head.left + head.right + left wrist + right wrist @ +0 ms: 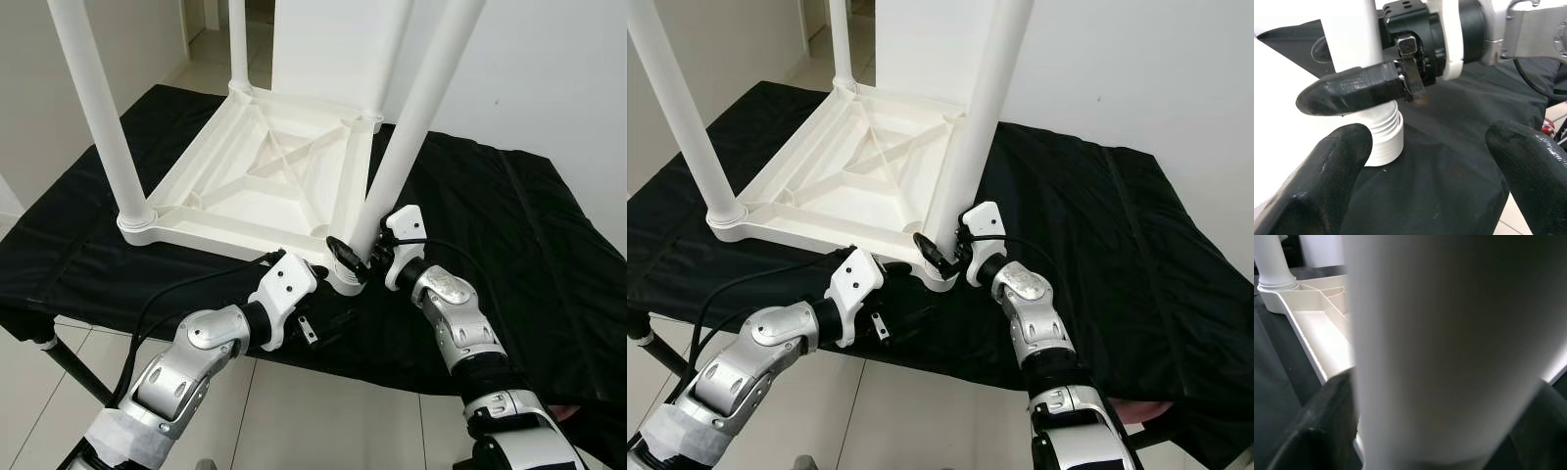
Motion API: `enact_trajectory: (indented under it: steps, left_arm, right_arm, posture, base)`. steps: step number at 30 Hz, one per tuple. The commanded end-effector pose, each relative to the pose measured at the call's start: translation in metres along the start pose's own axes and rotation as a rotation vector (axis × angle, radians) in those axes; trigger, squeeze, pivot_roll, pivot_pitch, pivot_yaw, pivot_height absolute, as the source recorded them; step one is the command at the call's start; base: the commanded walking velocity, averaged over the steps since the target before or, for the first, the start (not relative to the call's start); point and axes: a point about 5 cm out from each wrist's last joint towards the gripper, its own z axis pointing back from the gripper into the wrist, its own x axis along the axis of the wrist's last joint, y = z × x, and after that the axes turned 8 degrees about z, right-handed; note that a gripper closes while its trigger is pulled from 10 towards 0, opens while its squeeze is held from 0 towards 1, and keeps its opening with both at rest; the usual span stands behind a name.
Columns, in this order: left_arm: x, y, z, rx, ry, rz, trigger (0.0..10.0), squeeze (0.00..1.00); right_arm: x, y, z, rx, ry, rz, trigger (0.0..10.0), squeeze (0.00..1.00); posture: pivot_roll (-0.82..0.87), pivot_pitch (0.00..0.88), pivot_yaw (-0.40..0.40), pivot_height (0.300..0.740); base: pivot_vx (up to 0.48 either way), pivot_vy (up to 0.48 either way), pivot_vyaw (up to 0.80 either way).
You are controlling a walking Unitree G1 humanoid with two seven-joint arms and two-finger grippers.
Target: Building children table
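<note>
My left claw [312, 315] hangs at the near edge of the counter [509, 225], its two black rubbery fingers [1327, 171] spread wide apart with nothing between them, pointing at the near corner of the upturned children's table [260, 176]. No writing or brand mark can be read on anything. The table is smooth white plastic, lying top-down on the counter's black, slightly wrinkled cloth, its underside ribbed with a diagonal cross brace. Round white legs stand up from its corners: one at the left [98, 117], two at the back [238, 44]. The near right leg [416, 117] tilts a little, and its ribbed screw thread [1383, 142] shows just above the corner socket. My right claw [358, 257] is clenched around this leg just above its base, one black finger [1352, 90] pressed against the white tube.
</note>
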Motion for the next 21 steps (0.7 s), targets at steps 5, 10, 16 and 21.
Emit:
enact_trajectory:
  steps: [5,10,16,21]
  left_arm:
    - [0.001,-0.008,0.001,-0.099,0.015,-0.004,10.0,0.0]
    - [0.002,-0.007,0.002,-0.098,0.017,-0.008,10.0,0.0]
    - [0.003,-0.007,0.002,-0.097,0.018,-0.008,10.0,0.0]
    - [0.002,-0.009,0.001,-0.105,0.018,-0.004,10.0,0.0]
  right_arm:
    - [-0.007,-0.002,-0.009,0.018,0.038,-0.031,0.0,0.0]
    - [-0.009,-0.003,-0.01,0.022,0.047,-0.048,0.0,0.0]
    - [-0.012,-0.007,-0.007,0.022,0.042,-0.061,0.0,0.0]
    - [-0.016,-0.009,-0.003,-0.02,0.042,-0.083,10.0,0.0]
  posture:
    - [0.0,0.0,-0.078,0.74]
    - [0.0,0.0,-0.078,0.74]
    - [0.0,0.0,-0.076,0.74]
    - [-0.01,0.0,-0.072,0.74]
  base:
    - [0.0,0.0,0.0]
    - [0.0,0.0,0.0]
    - [0.0,0.0,0.0]
    - [0.0,0.0,0.0]
